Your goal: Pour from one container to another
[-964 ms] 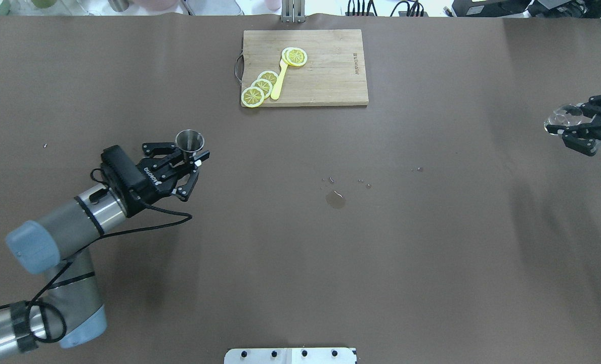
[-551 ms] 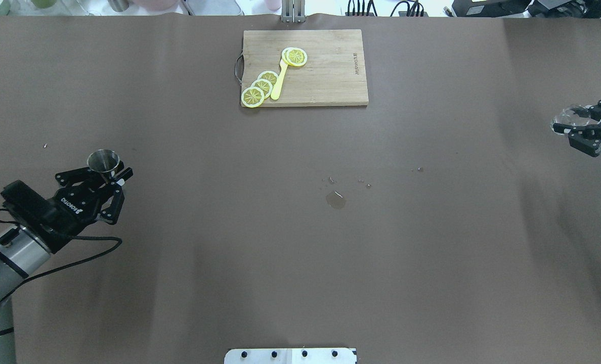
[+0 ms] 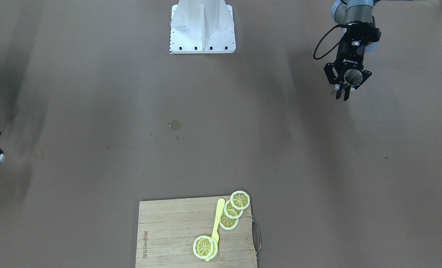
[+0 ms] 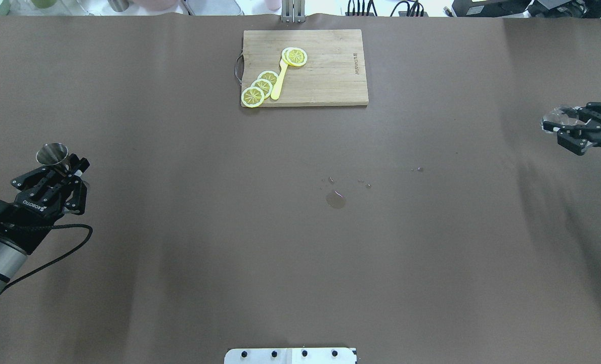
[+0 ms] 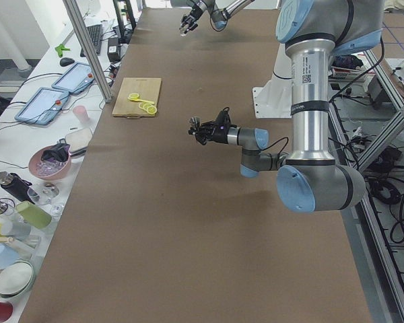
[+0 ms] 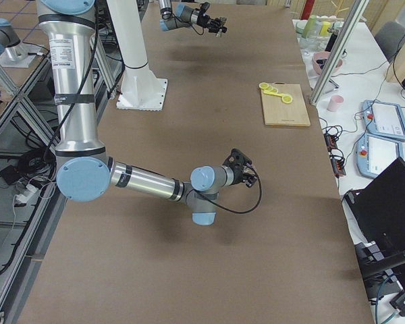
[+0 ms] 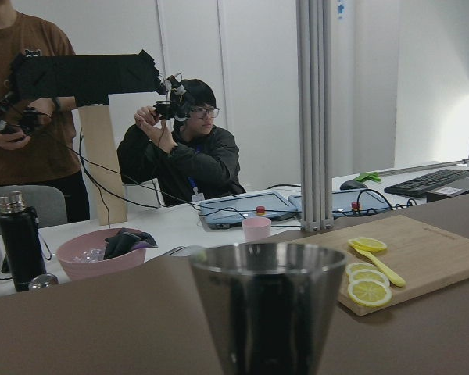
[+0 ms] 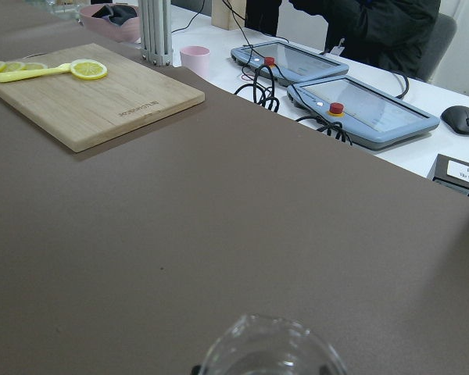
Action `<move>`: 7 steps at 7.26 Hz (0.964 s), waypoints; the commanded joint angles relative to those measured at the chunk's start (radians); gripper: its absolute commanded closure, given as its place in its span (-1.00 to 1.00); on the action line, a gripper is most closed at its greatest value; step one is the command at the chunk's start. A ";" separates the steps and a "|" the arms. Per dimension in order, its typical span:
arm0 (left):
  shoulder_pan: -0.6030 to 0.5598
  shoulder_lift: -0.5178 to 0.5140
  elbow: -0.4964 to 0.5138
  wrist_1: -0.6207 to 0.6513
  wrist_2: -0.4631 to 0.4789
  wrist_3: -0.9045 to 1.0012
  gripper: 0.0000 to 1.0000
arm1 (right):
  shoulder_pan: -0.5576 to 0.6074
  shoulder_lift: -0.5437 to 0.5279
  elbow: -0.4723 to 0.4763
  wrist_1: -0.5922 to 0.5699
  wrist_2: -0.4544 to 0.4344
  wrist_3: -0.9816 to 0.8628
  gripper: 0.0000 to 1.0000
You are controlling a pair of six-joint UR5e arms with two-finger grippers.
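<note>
- Grey stainless-steel hourglass jigger [image 4: 52, 153] stands upright, pinched by the left gripper [image 4: 69, 168] at the left end of the brown table [image 4: 179, 283].
- Small clear glass cup [image 4: 558, 116] is clamped in the right gripper [image 4: 563, 130], well apart at the right end.
- Neither tilts; a small wet puddle [image 4: 335, 199] midway hints the pour is probably done.
- Wooden cutting board [image 4: 326, 76] with yellow lemon slices [image 4: 260, 87] lies clear of both.

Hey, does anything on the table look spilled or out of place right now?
Yes. A small wet puddle with a few scattered droplets sits mid-table on the brown cover, apart from the cutting board. It looks like spilled liquid. Nothing else stands out.
</note>
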 commanded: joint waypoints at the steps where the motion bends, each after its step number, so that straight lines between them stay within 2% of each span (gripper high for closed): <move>1: -0.003 -0.033 0.087 0.054 0.058 -0.115 1.00 | -0.036 0.009 -0.009 0.003 0.006 0.125 1.00; 3: -0.003 -0.041 0.113 0.152 0.109 -0.239 1.00 | -0.071 0.009 -0.007 -0.035 0.012 0.134 1.00; 6: -0.004 -0.045 0.121 0.235 0.119 -0.350 1.00 | -0.113 0.010 -0.017 -0.072 0.018 0.125 1.00; 7: -0.004 -0.048 0.151 0.247 0.117 -0.395 1.00 | -0.116 0.012 -0.020 -0.075 0.023 0.125 1.00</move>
